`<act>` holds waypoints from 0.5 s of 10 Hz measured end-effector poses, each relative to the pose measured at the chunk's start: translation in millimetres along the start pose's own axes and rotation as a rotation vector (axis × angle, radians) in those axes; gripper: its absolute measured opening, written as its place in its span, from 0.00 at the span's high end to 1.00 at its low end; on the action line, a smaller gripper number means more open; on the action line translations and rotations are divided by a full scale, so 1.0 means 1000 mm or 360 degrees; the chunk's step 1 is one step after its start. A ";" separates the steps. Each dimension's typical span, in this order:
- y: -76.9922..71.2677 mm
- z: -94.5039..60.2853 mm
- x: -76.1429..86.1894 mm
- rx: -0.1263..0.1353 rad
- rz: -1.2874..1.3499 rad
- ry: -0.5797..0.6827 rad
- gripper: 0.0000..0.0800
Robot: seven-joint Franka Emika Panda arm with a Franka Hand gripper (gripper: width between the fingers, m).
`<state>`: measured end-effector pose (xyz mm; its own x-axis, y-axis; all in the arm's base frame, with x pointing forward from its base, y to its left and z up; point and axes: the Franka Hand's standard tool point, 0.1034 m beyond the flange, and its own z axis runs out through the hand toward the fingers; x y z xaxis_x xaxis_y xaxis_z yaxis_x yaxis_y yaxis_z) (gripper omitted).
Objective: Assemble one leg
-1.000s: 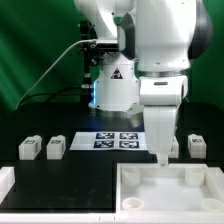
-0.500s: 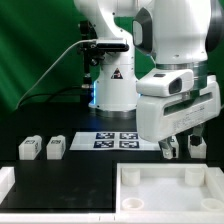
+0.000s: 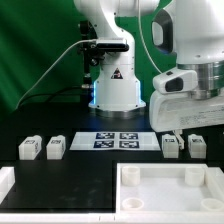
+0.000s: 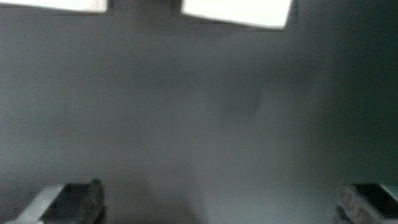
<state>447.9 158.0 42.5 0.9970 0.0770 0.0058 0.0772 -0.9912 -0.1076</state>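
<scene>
Four small white legs with square tags stand on the black table in the exterior view: two at the left (image 3: 28,148) (image 3: 55,146) and two at the right (image 3: 171,146) (image 3: 197,145). My gripper (image 3: 180,130) hangs tilted beside the two right legs and touches neither. In the wrist view its fingers (image 4: 71,203) stand far apart with nothing between them, so the gripper (image 4: 222,205) is open and empty. The large white tray-like piece (image 3: 126,185) lies at the front right.
The marker board (image 3: 115,139) lies flat in the middle, in front of the robot base (image 3: 115,90). Another white part (image 3: 6,182) sits at the front left edge. Two blurred white shapes (image 4: 237,10) show at the wrist view's edge.
My gripper has risen from the tray's back edge and swung up toward the exterior view's right, tilting as it went. It now hangs beside the two right legs. The parts have not moved.
</scene>
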 end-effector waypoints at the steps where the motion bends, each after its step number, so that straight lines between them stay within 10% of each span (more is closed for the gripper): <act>1: 0.000 0.000 0.000 0.0000 0.0001 0.0004 0.19; 5: -0.009 -0.002 -0.016 -0.0012 0.0109 -0.0583 0.19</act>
<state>431.7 165.0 45.1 0.9329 0.0424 -0.3576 0.0115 -0.9960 -0.0882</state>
